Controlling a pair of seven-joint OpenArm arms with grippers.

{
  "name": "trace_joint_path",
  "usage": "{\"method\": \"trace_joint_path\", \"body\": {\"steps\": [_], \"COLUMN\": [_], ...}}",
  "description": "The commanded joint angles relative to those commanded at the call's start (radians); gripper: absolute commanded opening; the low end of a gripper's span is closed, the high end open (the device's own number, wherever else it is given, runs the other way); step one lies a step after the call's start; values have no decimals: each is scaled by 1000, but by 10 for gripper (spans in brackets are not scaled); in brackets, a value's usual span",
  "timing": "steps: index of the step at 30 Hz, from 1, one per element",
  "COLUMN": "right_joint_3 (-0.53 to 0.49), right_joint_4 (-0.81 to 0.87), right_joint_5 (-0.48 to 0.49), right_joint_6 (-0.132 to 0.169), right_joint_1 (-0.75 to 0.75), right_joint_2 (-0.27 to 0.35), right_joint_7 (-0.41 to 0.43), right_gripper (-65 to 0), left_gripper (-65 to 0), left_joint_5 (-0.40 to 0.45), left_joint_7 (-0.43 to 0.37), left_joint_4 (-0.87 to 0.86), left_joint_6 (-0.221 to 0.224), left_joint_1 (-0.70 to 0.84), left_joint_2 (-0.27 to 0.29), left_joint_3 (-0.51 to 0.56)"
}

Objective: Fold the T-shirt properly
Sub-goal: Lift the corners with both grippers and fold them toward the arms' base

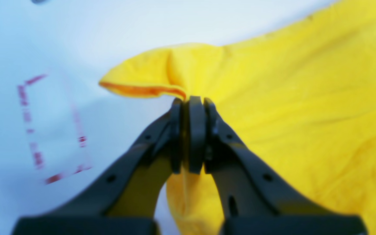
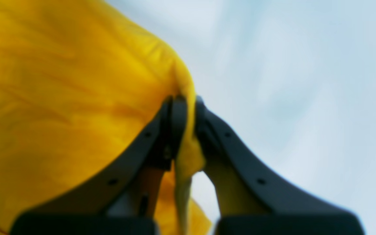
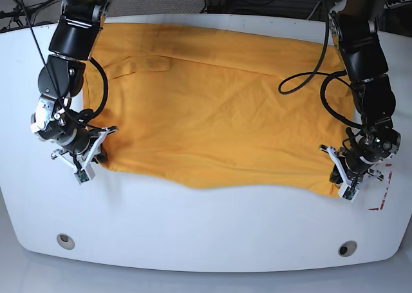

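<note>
Blur softens both wrist views, and the T-shirt (image 3: 212, 106) runs out of frame in each of them; in the base view the two arms cover parts of its sides, and no lettering can be made out on the cloth that shows. Now to the hands! The left gripper (image 1: 186, 101) is closed on the T-shirt, its dark fingers pinching a thin upright fold, with a loose corner poking out past the tips. And over on the other side, the right gripper (image 2: 188, 99) has its grip too, clamped on a thick, rounded ridge of the same cloth, a crumpled bit bulging between the fingers. So both hands hold the shirt, one at each side of its near edge, and that edge bows in a long, shallow curve between them. The shirt lies spread across the white table (image 3: 193, 232), its far edge banded by a folded strip, brighter at the left wrist, deeper orange at the right. Soft fabric, this, with shallow creases fanning away from the left pinch! On the smooth tabletop, a broken red outline (image 1: 54, 178) shows beside the shirt, a slim box shape, its markings too blurred to read.
</note>
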Motion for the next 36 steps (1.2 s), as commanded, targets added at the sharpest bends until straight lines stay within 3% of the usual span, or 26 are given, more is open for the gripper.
{"method": "trace_joint_path", "body": {"steps": [8,19,30,36], "right_joint_3": [69,121,190,190], "right_joint_4": [138,258,351,365], "right_joint_5": [0,11,3,2], "right_joint_6": [0,0,0,0], "right_joint_1": [-87,-262,-397,-448], "right_joint_2": [-3,-8,-123,-135], "right_joint_7": [-78,-89,-87,-84], "right_gripper": [-648,-648,-645,-645], "left_gripper": [-650,-650,-650,-650], "left_joint_5": [0,2,0,0], "left_joint_7": [48,48,48,46], "left_joint_4": [158,285,304,295], "left_joint_6": [0,0,0,0], "left_joint_1": [115,305,393,436], "left_joint_2": [0,-3,-2,-2], "left_joint_3": [-37,-58,-130,-163]}}
